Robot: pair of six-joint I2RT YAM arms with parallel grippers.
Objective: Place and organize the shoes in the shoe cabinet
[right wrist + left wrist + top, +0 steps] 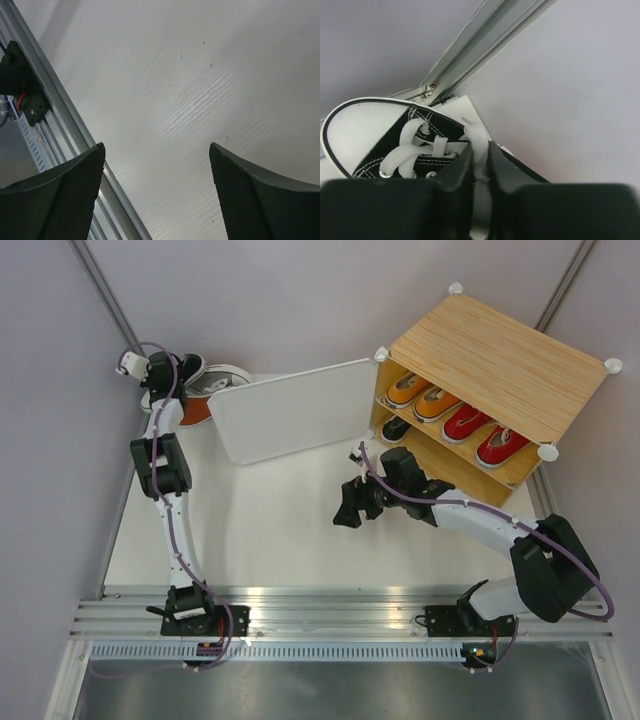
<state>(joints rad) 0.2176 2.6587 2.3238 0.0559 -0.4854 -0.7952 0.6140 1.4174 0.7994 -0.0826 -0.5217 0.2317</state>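
"Left wrist view: what have you got?"

"My left gripper [480,153] is pinched narrow on the black shoe [420,145] at its laces, in the far-left corner. The shoe cabinet [500,360] lies off to the right, past its open door [290,420]. My right gripper [157,195] gapes wide and holds nothing."

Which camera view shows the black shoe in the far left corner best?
The left wrist view: the black shoe is close, toe cap and laces clear, pinched by the left claw. The top external view shows only a small part beside the left arm. The right wrist view shows none of it.
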